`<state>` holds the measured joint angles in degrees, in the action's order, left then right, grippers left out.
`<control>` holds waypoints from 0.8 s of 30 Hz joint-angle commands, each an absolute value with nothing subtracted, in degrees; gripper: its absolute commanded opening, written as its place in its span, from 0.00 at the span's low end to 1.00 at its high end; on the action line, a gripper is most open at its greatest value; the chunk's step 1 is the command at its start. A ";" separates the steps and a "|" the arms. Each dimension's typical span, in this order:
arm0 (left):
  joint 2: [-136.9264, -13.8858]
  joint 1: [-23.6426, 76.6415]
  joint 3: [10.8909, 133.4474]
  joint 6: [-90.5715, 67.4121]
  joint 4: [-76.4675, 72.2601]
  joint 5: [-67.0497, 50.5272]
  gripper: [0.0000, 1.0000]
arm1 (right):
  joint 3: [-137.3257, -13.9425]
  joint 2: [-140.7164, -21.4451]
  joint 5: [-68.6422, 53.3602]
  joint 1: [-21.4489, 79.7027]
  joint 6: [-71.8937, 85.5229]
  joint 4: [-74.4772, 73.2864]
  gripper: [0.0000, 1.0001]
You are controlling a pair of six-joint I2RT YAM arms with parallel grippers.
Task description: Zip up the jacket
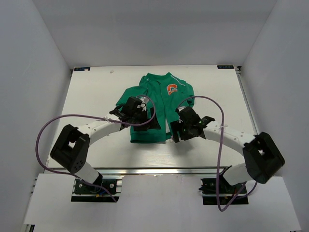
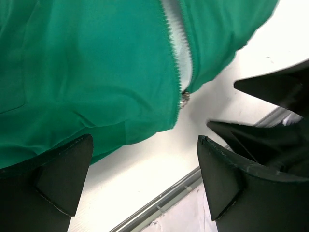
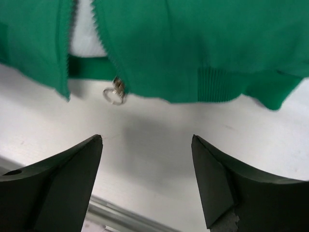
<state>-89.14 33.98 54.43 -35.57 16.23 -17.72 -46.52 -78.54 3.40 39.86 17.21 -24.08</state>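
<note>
Top external view: noted jacket point(image 1: 152, 96) flat at mid-table point(image 1: 96, 92), collar at far side. Found left gripper point(image 2: 145, 140) above its hem, jaws wide apart, gripping nothing. Found right gripper point(image 3: 146, 137) near zip pull point(image 3: 114, 94), jaws apart, likewise empty.

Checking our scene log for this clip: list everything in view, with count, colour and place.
jacket: one, green, flat mid-table, zip gaping near the hem
G patch: one, orange, white outline, on the jacket's chest
zipper pull: one, silvery ring, at the hem
table: one, white, under everything
cables: two, purple, one looping off each arm
arms: two, white and black, reaching from the near edge
left gripper: one, black, open, at the hem
right gripper: one, black, open, facing the zipper pull
</note>
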 commanded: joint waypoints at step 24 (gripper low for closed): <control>-96.94 35.16 53.70 -37.44 14.24 -14.68 0.98 | -49.83 -89.82 9.85 40.69 26.63 -9.93 0.68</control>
